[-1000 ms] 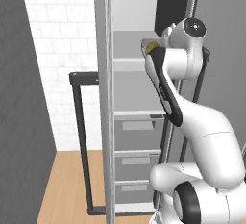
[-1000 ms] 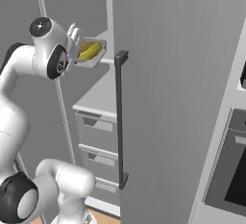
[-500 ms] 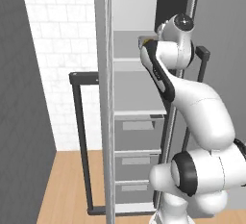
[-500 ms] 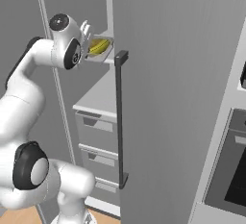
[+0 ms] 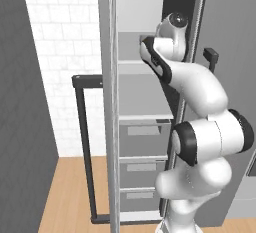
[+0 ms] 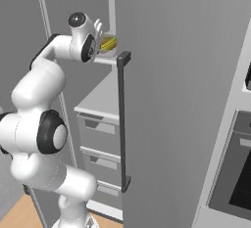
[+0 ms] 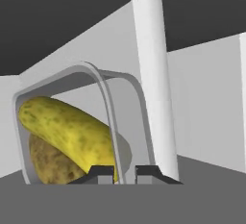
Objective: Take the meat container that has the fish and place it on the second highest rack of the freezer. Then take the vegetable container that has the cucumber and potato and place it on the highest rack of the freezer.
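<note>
Vegetable container [image 7: 81, 122] with the cucumber [image 7: 72, 131] and potato [image 7: 50, 163] sits deeper in the freezer [image 6: 186, 75] than a second ago: in the right base view it was left of the door edge and well clear of the black bar handle [image 6: 122, 124]; now it lies at the upper centre of that frame, partly behind the door edge and just left of the handle's top end. In the left base view the hand has gone from the upper right, in front of the cavity, further up and into the cavity.

Arm pose: rises from the lower right of the left base view, elbow bent right, forearm reaching up and left into the open compartment. In the right base view the wrist is at the upper left, pointing right toward the shelves. Gripper [image 7: 126, 172]: both dark tips are at the bottom centre of the hand view, clenched on the container's near rim, one tip on each side of the wall.

Container look: pale grey, rounded-rectangle tray, thin rim, seen edge-on and tilted in the hand view, at left and centre. Cucumber is yellow-green, mottled, lying diagonally across the tray; potato is brown-tan, tucked beneath it at lower left. Together they nearly fill it.

Whether the tray touches the highest rack [image 6: 109, 60] I cannot tell; in the right base view it is just above that shelf's edge.
</note>
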Tool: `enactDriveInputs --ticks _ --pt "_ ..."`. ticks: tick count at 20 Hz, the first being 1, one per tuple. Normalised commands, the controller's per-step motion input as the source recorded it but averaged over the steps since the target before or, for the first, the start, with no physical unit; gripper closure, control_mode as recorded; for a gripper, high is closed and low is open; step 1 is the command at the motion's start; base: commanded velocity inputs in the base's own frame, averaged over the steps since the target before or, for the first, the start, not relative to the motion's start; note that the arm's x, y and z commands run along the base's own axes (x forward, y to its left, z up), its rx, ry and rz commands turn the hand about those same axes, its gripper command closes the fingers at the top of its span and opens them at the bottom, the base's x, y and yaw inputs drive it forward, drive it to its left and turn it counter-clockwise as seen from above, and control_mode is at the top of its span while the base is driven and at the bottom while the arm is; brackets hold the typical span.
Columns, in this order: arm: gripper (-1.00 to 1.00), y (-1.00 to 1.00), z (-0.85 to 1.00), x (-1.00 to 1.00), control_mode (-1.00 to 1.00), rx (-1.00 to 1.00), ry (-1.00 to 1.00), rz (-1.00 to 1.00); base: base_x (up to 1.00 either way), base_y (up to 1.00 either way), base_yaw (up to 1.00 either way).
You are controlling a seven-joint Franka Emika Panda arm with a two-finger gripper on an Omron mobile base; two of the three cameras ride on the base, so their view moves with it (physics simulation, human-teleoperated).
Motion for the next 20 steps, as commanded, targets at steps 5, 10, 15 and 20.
enactDriveInputs --ticks 5,10,15,20 --pt "1.0 0.0 -0.09 1.0 -1.0 0.0 0.07 -0.03 0.0 0.0 0.0" --pt "1.0 0.0 -0.13 0.95 -1.0 0.0 0.06 -0.04 0.0 0.0 0.0" --pt "-1.0 0.0 -0.24 0.68 -1.0 -0.01 0.03 -0.04 0.0 0.0 0.0" --pt "-1.0 -0.06 -0.41 -0.4 -1.0 -0.06 -0.07 0.0 0.0 0.0 0.0"
